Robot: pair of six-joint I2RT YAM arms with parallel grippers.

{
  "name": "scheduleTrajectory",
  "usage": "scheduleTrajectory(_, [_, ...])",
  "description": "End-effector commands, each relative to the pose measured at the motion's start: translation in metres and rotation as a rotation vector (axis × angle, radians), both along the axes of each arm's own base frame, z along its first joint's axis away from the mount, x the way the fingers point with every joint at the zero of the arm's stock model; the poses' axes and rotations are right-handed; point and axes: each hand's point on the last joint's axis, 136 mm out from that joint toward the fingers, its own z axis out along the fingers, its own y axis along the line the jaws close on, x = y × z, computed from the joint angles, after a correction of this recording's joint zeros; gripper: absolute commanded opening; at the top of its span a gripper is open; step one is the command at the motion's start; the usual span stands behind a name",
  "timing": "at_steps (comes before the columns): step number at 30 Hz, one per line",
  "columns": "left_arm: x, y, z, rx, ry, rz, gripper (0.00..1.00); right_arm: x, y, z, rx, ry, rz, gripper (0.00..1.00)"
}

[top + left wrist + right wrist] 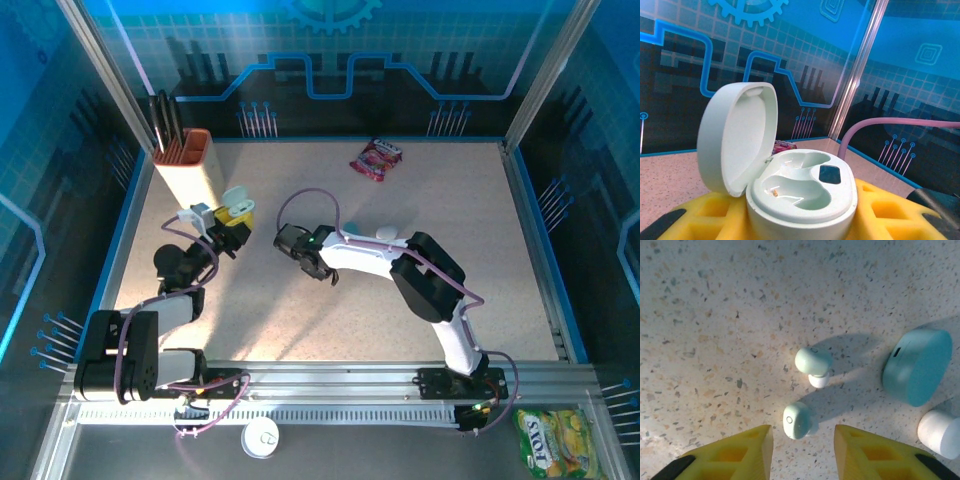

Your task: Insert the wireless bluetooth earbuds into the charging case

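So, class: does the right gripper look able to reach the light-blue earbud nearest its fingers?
Probably yes: the right gripper hangs over the table, jaws apart, and that earbud lies uncovered just ahead of them with nothing between.

**Booth and work surface, top view**

A beige, dark-speckled table (450,230) forms the floor of a walled booth. At 12 o'clock stands the back wall (450,50), blue with a pale grid. It carries a gear (335,10) at its top edge and a dark skyline of circuit traces along its foot. Slanted metal posts (100,60) at 11 and 1 o'clock join it to the side walls (35,200) at 9 and 3 o'clock, which bear the same circuit print. A blue strip (300,140) edges the table. A grey metal rail (350,375) runs along 6 o'clock. Light is strongest at 7 o'clock, where the table glares white. In the right wrist view, shadows fall toward 1 o'clock.
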Motion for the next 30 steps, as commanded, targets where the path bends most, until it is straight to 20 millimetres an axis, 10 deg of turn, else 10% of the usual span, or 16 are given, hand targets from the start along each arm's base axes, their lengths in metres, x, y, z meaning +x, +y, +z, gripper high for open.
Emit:
scheduleTrajectory(1, [-0.008, 0.000, 0.007, 0.005, -0.041, -0.013, 0.40, 0.003, -0.005, -0.001, -0.048, 0.005, 0.002, 0.37])
scheduleTrajectory(30, [-0.008, -0.004, 0.006, 0.008, -0.032, -0.043, 0.40, 0.010, -0.016, -0.024, -0.074, 0.060, -0.039, 0.26])
